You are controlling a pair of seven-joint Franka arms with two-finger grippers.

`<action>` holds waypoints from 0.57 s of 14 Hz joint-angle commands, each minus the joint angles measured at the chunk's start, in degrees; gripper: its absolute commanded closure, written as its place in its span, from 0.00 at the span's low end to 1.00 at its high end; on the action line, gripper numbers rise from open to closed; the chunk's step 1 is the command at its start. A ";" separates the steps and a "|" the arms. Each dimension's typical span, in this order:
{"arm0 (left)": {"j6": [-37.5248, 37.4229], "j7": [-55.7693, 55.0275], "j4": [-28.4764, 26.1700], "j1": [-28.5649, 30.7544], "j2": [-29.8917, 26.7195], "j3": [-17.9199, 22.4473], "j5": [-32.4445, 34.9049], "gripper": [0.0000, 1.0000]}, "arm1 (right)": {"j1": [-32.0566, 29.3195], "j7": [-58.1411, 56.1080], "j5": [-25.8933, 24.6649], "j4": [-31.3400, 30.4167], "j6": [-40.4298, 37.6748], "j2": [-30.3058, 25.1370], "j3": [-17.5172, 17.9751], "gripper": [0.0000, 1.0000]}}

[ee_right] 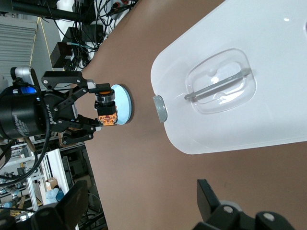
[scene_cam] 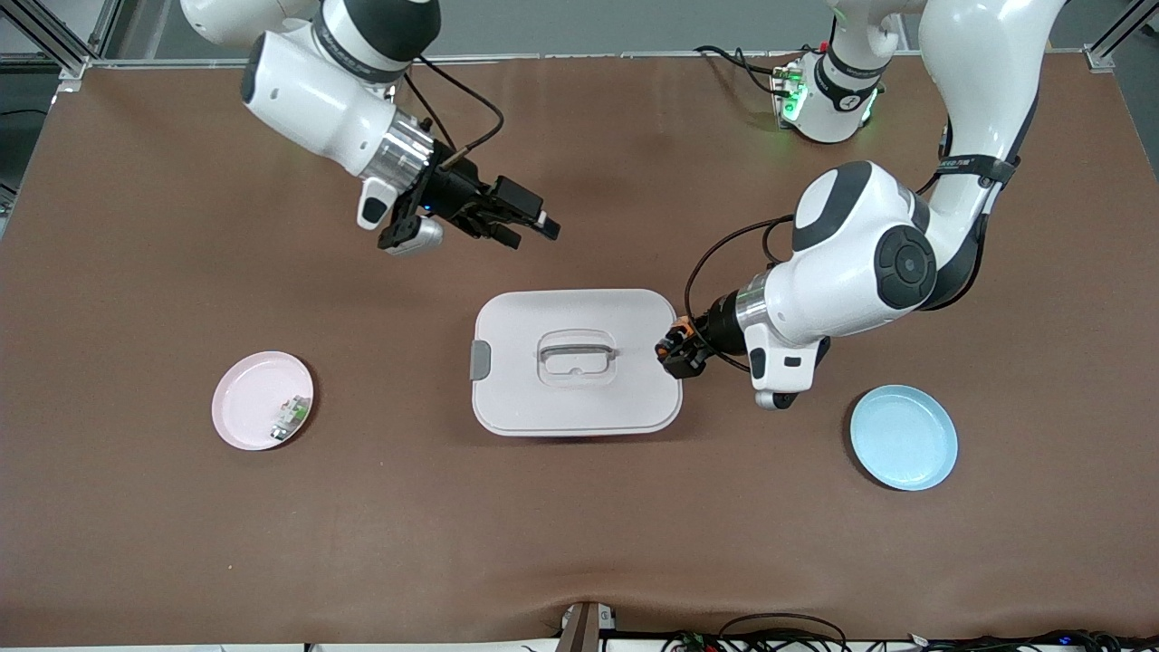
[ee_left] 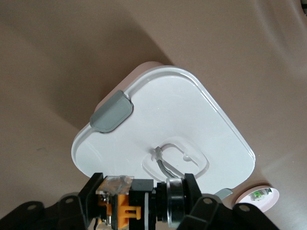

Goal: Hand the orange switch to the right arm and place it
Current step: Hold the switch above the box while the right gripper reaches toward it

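Note:
My left gripper is shut on the orange switch, a small black cylinder with orange parts, and holds it just over the edge of the white lidded box at the left arm's end. In the left wrist view the switch sits crosswise between the fingers. The right wrist view shows the switch in the left gripper from a distance. My right gripper is open and empty, up over bare table beside the box; its own fingers stand wide apart.
A pink plate with a small white-and-green part lies toward the right arm's end. A blue plate lies toward the left arm's end, empty. The box has a grey latch and a recessed handle.

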 commanded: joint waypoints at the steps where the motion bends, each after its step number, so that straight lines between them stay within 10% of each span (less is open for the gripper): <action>1: -1.36 -1.94 2.05 -0.64 0.99 0.00 -3.09 1.00 | 1.03 -0.77 6.22 -0.46 0.92 0.36 -0.71 0.00; 8: -1.18 -15.47 2.75 -4.85 2.66 -0.09 -5.12 1.00 | 6.83 -0.86 12.40 2.87 7.69 6.33 -0.71 0.00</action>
